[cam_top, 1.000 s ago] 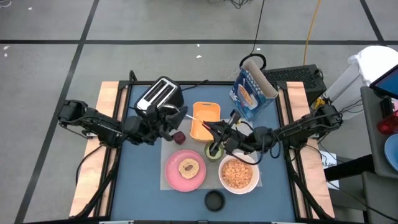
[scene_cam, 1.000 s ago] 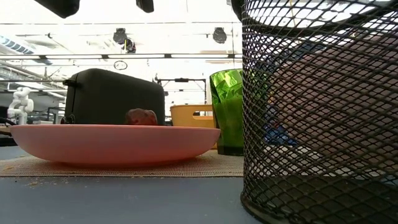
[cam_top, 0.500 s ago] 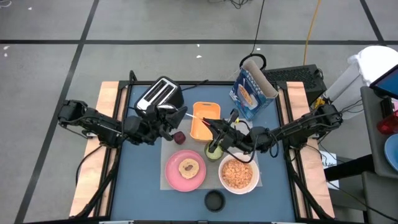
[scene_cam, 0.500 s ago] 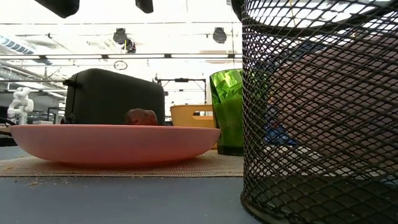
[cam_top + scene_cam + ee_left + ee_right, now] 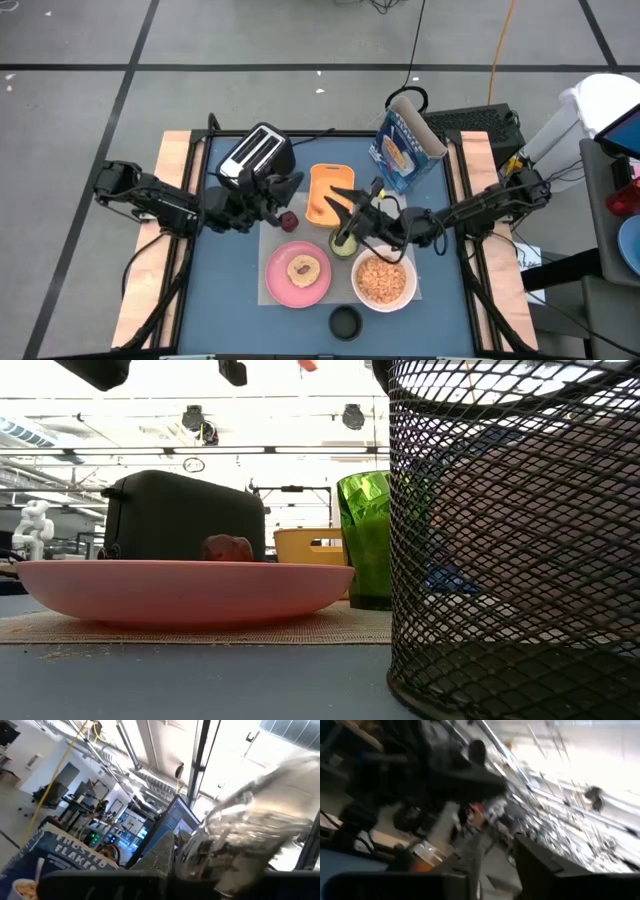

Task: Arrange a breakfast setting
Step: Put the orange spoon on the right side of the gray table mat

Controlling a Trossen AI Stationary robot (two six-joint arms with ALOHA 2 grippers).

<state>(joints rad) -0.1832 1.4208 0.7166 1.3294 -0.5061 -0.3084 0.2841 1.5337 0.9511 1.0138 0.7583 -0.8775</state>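
High view first: I have both arms reaching into the middle of the table. My left gripper (image 5: 287, 187) sits just beside the black-and-silver toaster (image 5: 256, 152), fingers closed on the red-handled spoon, with the dark-red fruit (image 5: 288, 218) just below its tips and the orange rectangular tray (image 5: 331, 193) right ahead of it. My right gripper (image 5: 343, 199) is over the near edge of that tray, its fingers splayed wide and empty; the small green cup (image 5: 342, 243) stands just under its wrist. Behind the right gripper, toward its arm, the white bowl (image 5: 384, 281) is full of cereal. The pink round plate (image 5: 298, 273) carries the toast (image 5: 303, 268) and lies beyond the cup from the right gripper, near the fruit. The blue cereal box (image 5: 405, 150) stands upright past the tray, near the table's far right edge.
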